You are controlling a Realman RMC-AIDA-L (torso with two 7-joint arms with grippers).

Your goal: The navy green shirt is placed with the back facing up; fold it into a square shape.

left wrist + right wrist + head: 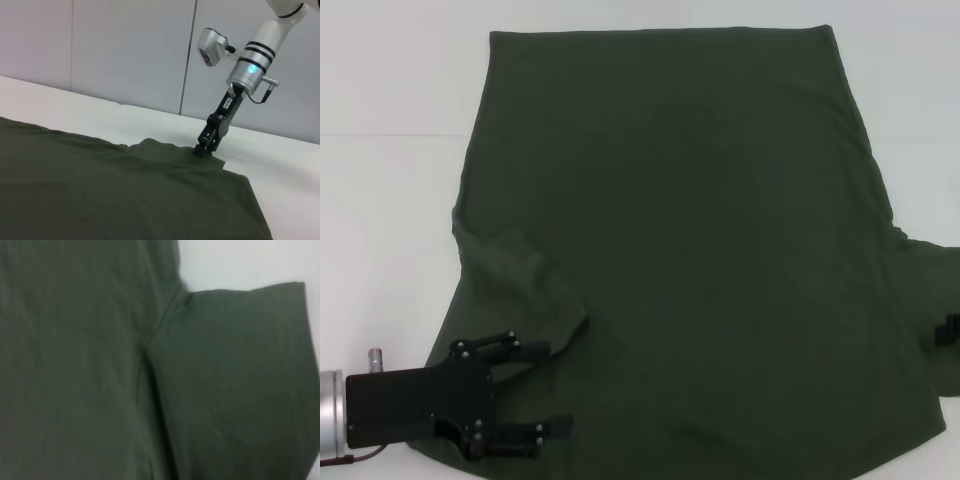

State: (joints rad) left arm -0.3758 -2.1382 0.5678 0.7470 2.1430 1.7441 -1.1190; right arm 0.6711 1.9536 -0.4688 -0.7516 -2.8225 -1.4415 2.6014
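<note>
Olive-green fabric fills most of the head view: the navy green shirt (690,250) lies spread flat on the white table (380,200), its straight hem at twelve o'clock and its sleeves toward eight and four o'clock.

At eight o'clock, the left gripper (545,388) reaches in from the table's near left edge over the left sleeve, which is rumpled into a raised fold. Its two black fingers (530,350) stand wide apart, one over the fold and one lower on the cloth; whether they touch the fabric cannot be told.

At four o'clock, the right gripper (200,149) shows only as a black sliver at the head view's edge. The left wrist view shows it from across the shirt, tilted down with its tip pressed on the right sleeve near the sleeve's corner; whether its pincer is wide or narrow cannot be told. The right wrist view shows the sleeve lying flat beside the body seam.
</note>
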